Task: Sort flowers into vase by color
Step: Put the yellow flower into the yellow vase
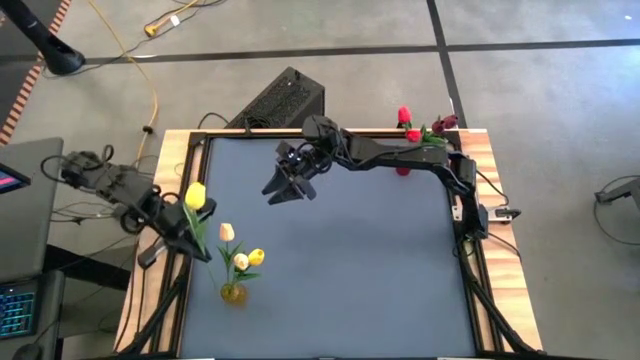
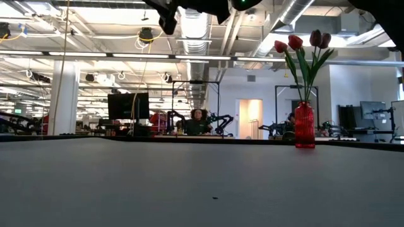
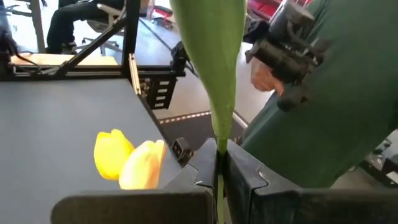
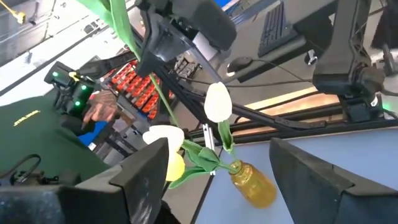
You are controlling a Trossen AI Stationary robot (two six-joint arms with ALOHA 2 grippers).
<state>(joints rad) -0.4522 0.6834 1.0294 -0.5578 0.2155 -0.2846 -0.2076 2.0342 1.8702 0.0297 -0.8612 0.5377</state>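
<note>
Yellow tulip (image 1: 195, 195): clamped by stem in left gripper (image 1: 185, 228) fingers, at surface's left edge, just beside yellow vase (image 1: 234, 293). Judged light, floppy, easily bent; best held low on stem. Yellow vase: white and yellow tulips inside. Red vase (image 2: 304, 126), far edge: red and dark red tulips. Right gripper (image 1: 288, 186): above surface, fingers apart, empty.

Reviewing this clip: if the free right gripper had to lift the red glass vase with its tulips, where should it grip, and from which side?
Probably the red glass vase by its straight body, approached level from the open table side. The red and dark red tulips fan out above the neck, so coming from above would hit them. The right gripper hangs open over mid-table; the left gripper is shut on a yellow tulip's green stem.
</note>
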